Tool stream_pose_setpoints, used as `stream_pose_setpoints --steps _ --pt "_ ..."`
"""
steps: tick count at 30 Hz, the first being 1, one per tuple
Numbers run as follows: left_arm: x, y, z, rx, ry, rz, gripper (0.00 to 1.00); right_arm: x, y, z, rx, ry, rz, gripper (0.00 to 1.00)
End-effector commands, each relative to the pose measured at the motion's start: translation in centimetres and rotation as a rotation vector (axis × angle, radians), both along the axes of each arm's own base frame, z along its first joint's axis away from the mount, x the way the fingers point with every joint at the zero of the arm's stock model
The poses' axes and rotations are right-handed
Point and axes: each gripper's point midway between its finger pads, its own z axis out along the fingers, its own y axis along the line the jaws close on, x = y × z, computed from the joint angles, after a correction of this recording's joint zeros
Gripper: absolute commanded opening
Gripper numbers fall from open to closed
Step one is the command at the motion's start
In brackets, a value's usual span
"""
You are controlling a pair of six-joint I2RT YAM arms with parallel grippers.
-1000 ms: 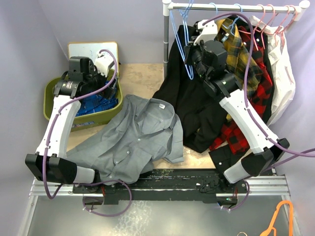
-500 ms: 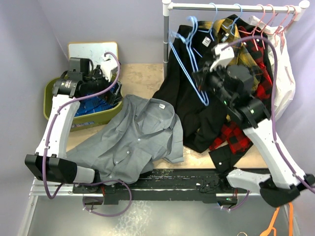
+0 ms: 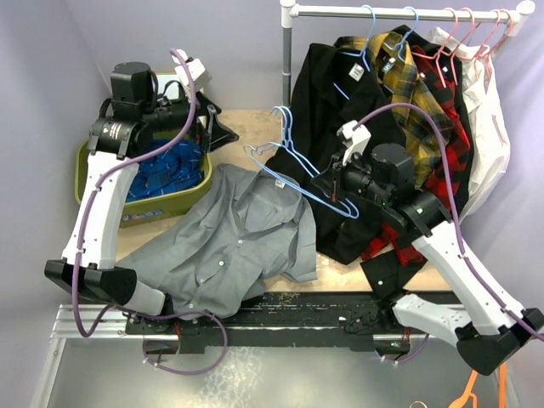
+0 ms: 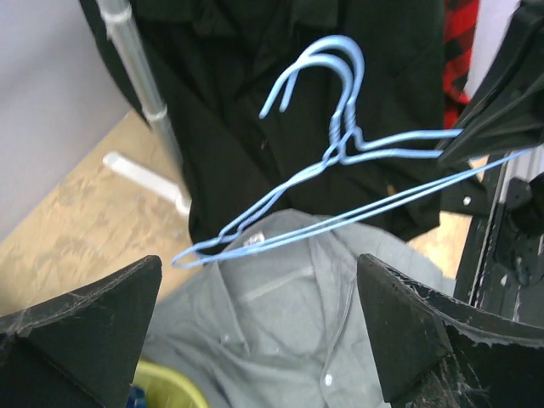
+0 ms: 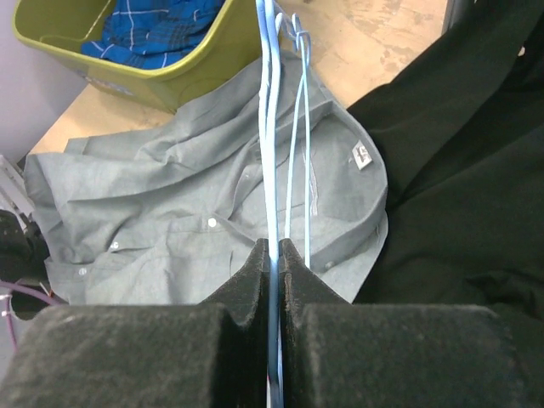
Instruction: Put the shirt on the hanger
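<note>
The grey shirt (image 3: 229, 238) lies spread on the table, collar and white label toward the rack. My right gripper (image 3: 342, 202) is shut on one shoulder of the light-blue hanger (image 3: 293, 174) and holds it in the air above the collar. Two hooks show, so two blue hangers seem to hang together. In the right wrist view the jaws (image 5: 274, 255) pinch the hanger wire (image 5: 270, 127) above the shirt (image 5: 170, 212). My left gripper (image 3: 217, 129) is open and empty, raised beside the basket. Its view (image 4: 255, 331) shows the hanger (image 4: 340, 166) over the shirt (image 4: 297, 323).
A clothes rail (image 3: 399, 12) on a pole (image 3: 287, 59) carries a black shirt (image 3: 327, 93), plaid shirts, a white garment, blue and pink hangers (image 3: 476, 38). A green basket (image 3: 102, 200) with a blue garment stands at the left. An orange hanger (image 3: 476, 387) lies at bottom right.
My right arm has drawn the blue hanger off the rail and carried it down and left over the shirt's collar. My left arm has lifted from the basket and swung right toward the hanger.
</note>
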Motion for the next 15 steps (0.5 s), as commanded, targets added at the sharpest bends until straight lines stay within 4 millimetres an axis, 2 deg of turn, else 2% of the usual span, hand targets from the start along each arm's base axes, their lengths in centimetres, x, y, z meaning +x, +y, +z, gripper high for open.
stream_pose_setpoints --steps 1,5,12,15 --pt "1.1 -2.3 2.9 -0.127 -0.047 -0.071 0.99 1.1 1.9 3.4 0.106 -0.113 0.039 0.0" --pt "1.2 -3.6 3.1 -0.167 -0.024 -0.178 0.99 1.1 2.5 2.3 0.093 -0.094 0.063 0.0" --pt "2.8 -5.1 2.4 -0.153 -0.117 -0.228 1.0 0.3 3.1 1.5 0.098 -0.08 0.113 0.0" --pt "3.2 -5.7 1.7 -0.127 -0.135 -0.251 0.93 0.3 2.9 1.3 0.09 -0.083 0.109 0.0"
